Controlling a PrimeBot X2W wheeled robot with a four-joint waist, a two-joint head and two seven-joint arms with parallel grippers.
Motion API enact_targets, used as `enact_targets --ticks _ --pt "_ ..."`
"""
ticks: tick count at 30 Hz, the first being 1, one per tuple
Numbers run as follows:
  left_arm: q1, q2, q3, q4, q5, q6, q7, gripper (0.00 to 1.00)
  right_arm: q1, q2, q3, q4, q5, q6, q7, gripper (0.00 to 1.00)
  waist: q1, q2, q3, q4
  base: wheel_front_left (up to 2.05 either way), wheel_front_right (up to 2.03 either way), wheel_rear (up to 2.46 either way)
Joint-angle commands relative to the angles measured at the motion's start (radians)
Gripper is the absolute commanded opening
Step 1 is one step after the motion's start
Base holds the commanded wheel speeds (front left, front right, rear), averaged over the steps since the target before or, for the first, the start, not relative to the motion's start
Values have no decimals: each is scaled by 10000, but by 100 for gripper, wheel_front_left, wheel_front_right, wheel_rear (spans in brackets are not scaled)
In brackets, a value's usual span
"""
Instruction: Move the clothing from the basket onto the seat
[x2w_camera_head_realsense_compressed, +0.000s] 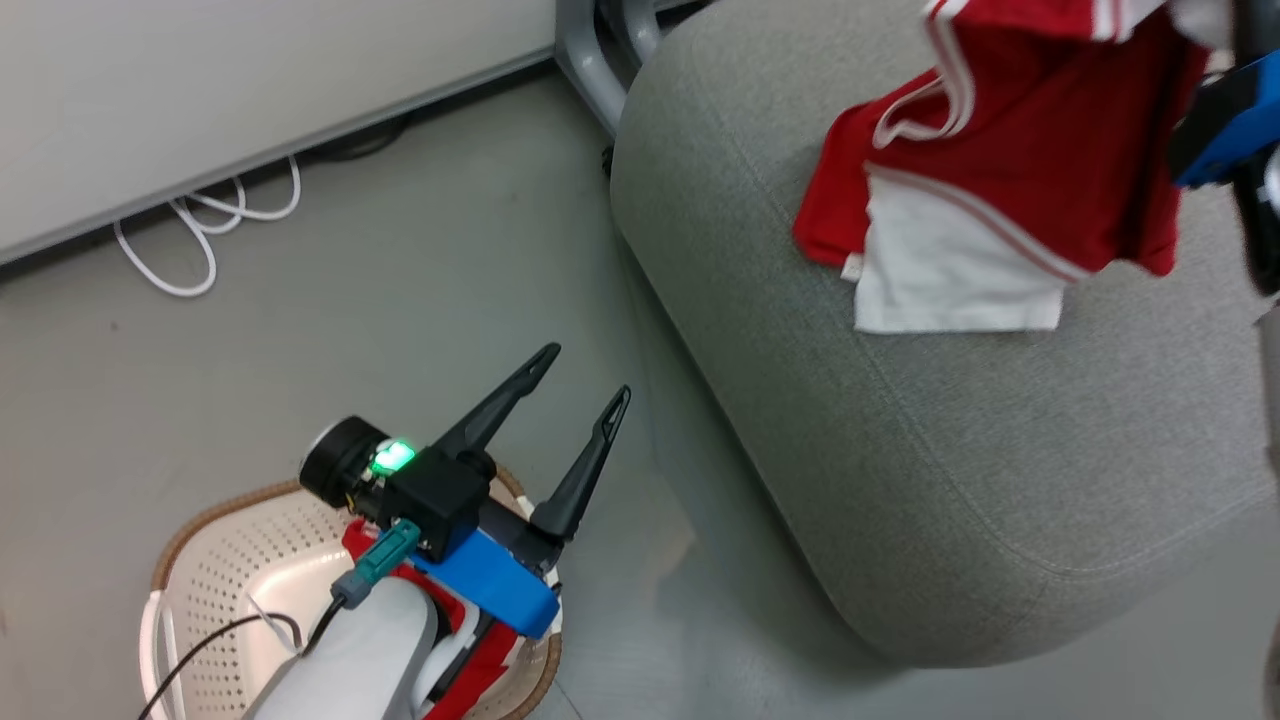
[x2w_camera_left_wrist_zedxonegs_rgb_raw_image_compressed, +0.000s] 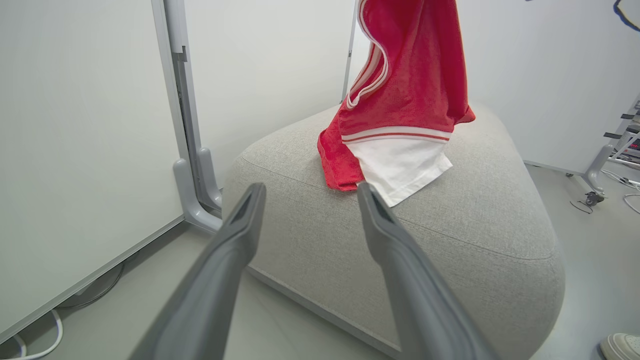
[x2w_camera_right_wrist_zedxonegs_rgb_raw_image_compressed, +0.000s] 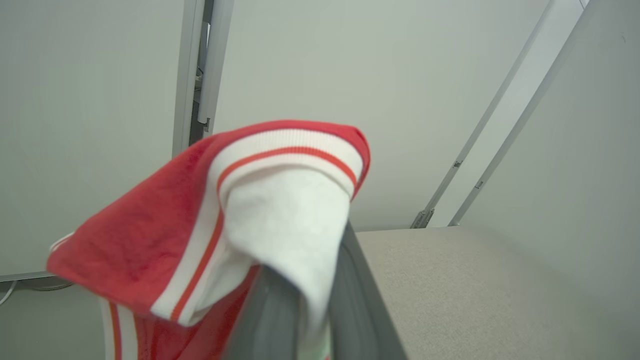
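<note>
A red-and-white shirt (x2w_camera_head_realsense_compressed: 1010, 170) with striped trim hangs over the grey seat (x2w_camera_head_realsense_compressed: 900, 450). In the left wrist view the shirt (x2w_camera_left_wrist_zedxonegs_rgb_raw_image_compressed: 400, 100) touches the seat (x2w_camera_left_wrist_zedxonegs_rgb_raw_image_compressed: 450, 230) with its white lower hem. My right gripper (x2w_camera_right_wrist_zedxonegs_rgb_raw_image_compressed: 315, 305) is shut on a fold of this shirt (x2w_camera_right_wrist_zedxonegs_rgb_raw_image_compressed: 280, 210), which drapes over the fingertips. Its blue wrist part (x2w_camera_head_realsense_compressed: 1228, 120) shows at the top right of the head view. My left gripper (x2w_camera_head_realsense_compressed: 585, 372) stands open and empty above the cream basket (x2w_camera_head_realsense_compressed: 215, 570) on the floor, left of the seat. A red garment (x2w_camera_head_realsense_compressed: 485, 665) lies in the basket, partly hidden under my left arm.
A white cable (x2w_camera_head_realsense_compressed: 200, 235) loops on the floor along the pale wall panel. Grey metal post feet (x2w_camera_head_realsense_compressed: 590, 50) stand behind the seat. In the left wrist view a shoe (x2w_camera_left_wrist_zedxonegs_rgb_raw_image_compressed: 622, 345) sits at the lower right, and a wheeled frame (x2w_camera_left_wrist_zedxonegs_rgb_raw_image_compressed: 597, 175) stands at the right.
</note>
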Motion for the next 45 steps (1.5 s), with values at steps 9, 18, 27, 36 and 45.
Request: enact_targets --ticks 9,18,27,36,45 --pt "-2125 660 -524 -485 211 -31 -13 100 -989 -1655 -2152 257 131 -10 167 0 -1 0 3093 1482 0 0 0" --pt "-2624 794 -494 -590 198 31 -20 100 -359 -1725 -3493 1619 74 -12 -66 0 -1 0 3678 1947 0 0 0" --pt "-2190 647 -416 -441 39 59 -27 100 -61 -1235 -3973 2229 -568 -12 -633 100 -1 0 2996 1972 0 0 0" --pt "-1304 127 -10 -253 -223 34 -28 100 613 -1129 -3791 2073 -1177 -12 -915 100 -1 0 1345 2241 0 0 0" --pt "469 -422 870 77 -527 10 -30 100 2832 -861 -2435 797 -454 -10 -1307 100 -1 0 -809 2729 0 0 0"
